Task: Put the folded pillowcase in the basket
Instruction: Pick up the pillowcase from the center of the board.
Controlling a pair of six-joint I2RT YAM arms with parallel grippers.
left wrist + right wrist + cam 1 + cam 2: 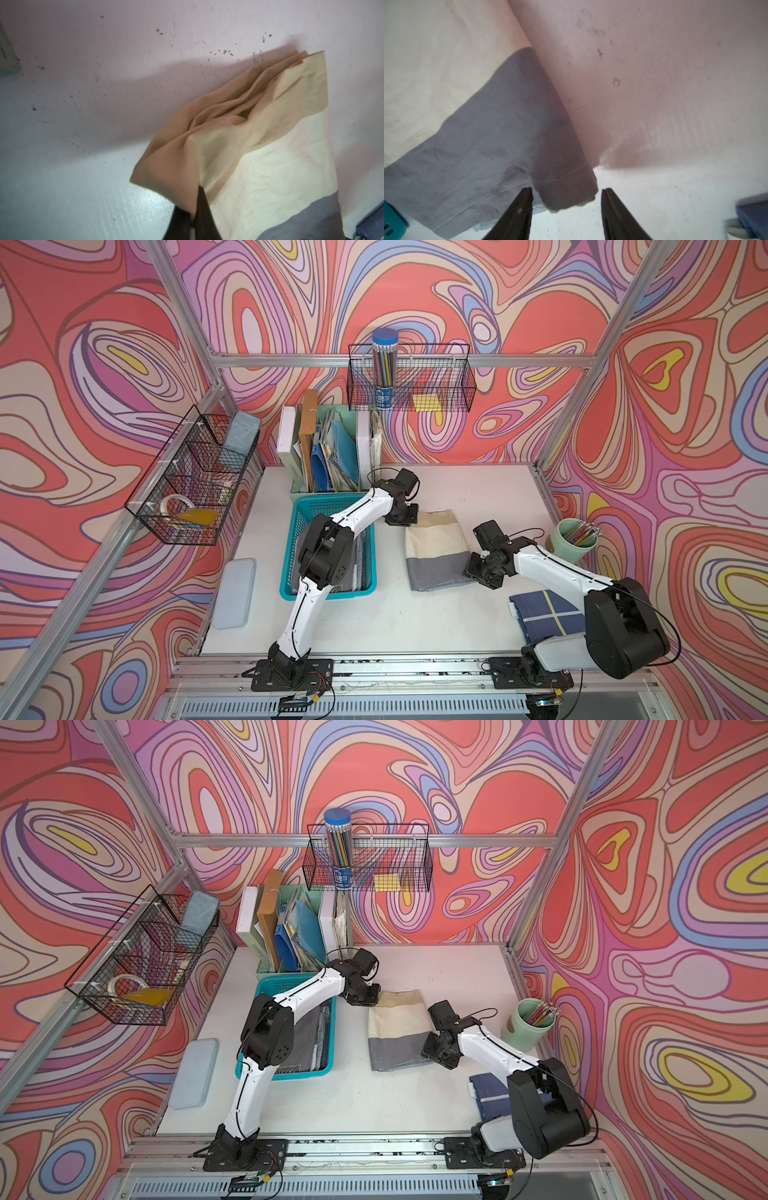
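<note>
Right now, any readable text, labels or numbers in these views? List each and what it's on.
No text reads cleanly in any view.
pencil tube in the wire basket: white print on its blue label, too small to read.
file box: print near its base, blurred.
grey cloth in the turquoise basket: pale lettering on a dark tag, blurred.

Rectangular turquoise plastic basket (pixel 357 592), perforated walls, upright, grey cloths (pixel 359 560) lying inside it, folded cloth pillowcase (pixel 436 547) to the basket's right – near but apart – banded tan, cream and grey, mostly flat, tan corner nearest the basket bunched up
</note>
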